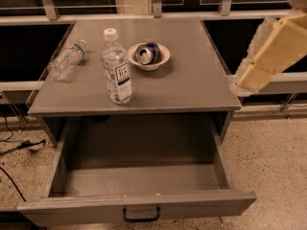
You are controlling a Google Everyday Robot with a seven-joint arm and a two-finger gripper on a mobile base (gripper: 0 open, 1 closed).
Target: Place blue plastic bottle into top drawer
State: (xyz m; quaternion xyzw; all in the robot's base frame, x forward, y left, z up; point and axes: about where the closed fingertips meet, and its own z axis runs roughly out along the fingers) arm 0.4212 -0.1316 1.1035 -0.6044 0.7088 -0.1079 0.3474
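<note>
The blue plastic bottle point(116, 68) stands upright on the grey cabinet top point(192, 75), left of centre and near the front edge. It is tall and clear, with a white cap and a white and dark blue label. The top drawer point(144, 206) below is pulled wide open and looks empty, with its black handle point(140, 215) at the front centre. My gripper point(271, 54) is a pale cream shape at the right edge of the view. It hangs beside the cabinet's right side, well apart from the bottle, and holds nothing that I can see.
A smaller crinkled clear bottle point(67, 59) lies on its side at the top's left edge. A white bowl point(149, 56) holding a can sits just right of the tall bottle. A railing runs behind the cabinet. Cables point(14, 145) lie on the speckled floor at left.
</note>
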